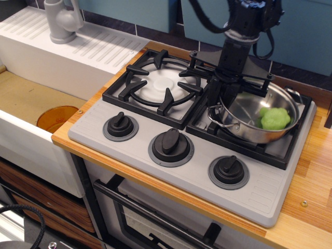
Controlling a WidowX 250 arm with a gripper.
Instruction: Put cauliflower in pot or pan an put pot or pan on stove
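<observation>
The shiny steel pot (244, 111) rests on the right burner grate of the grey stove (140, 148), tilted with its left side raised. The lime-green cauliflower (275, 119) lies inside the pot against its right wall. My gripper (220, 97) comes straight down from above and is shut on the pot's left rim, with one finger inside and one outside. The left loop handle (218, 123) sticks out just below the gripper. The left burner (155, 85) is bare.
Three black knobs (171, 142) line the stove's front. An orange bowl (56, 118) sits in the sink at the left, with a grey faucet (62, 21) behind it. The wooden counter (311, 181) runs along the stove's right side.
</observation>
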